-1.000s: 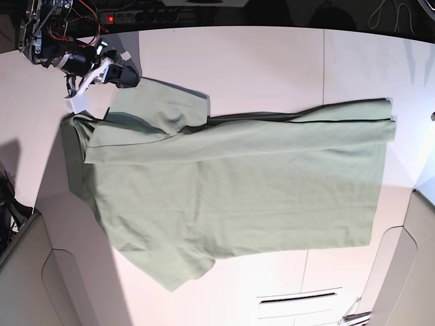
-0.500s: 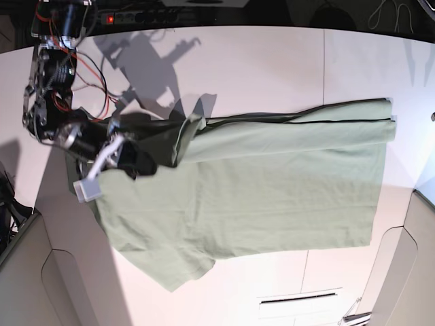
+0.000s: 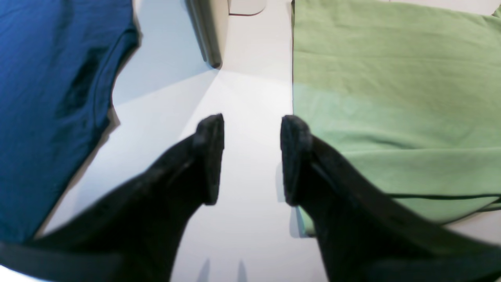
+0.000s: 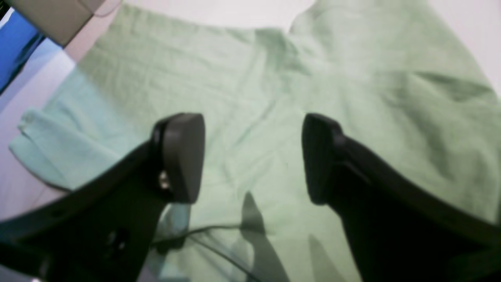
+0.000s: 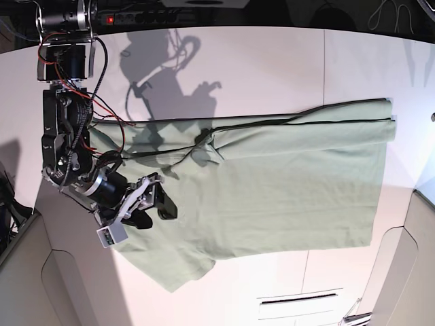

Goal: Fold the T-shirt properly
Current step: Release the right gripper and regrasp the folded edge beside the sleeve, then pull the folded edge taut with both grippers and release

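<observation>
The pale green T-shirt lies spread across the white table, its far long edge folded over along a dark-trimmed line. My right gripper hovers open over the shirt's left part, near the lower sleeve. In the right wrist view the right gripper has wide jaws with only the T-shirt lying under them. My left gripper stands open over bare table, beside the hem of the T-shirt. It holds nothing. The left arm does not show in the base view.
A blue garment lies left of the left gripper. A grey panel edge stands beyond it. Beige panels flank the table's near corners. A power strip and cables run along the far edge.
My right gripper carried the far sleeve down across the shirt and then opened, letting it go. The sleeve now lies folded onto the body, leaving a straight far edge.
</observation>
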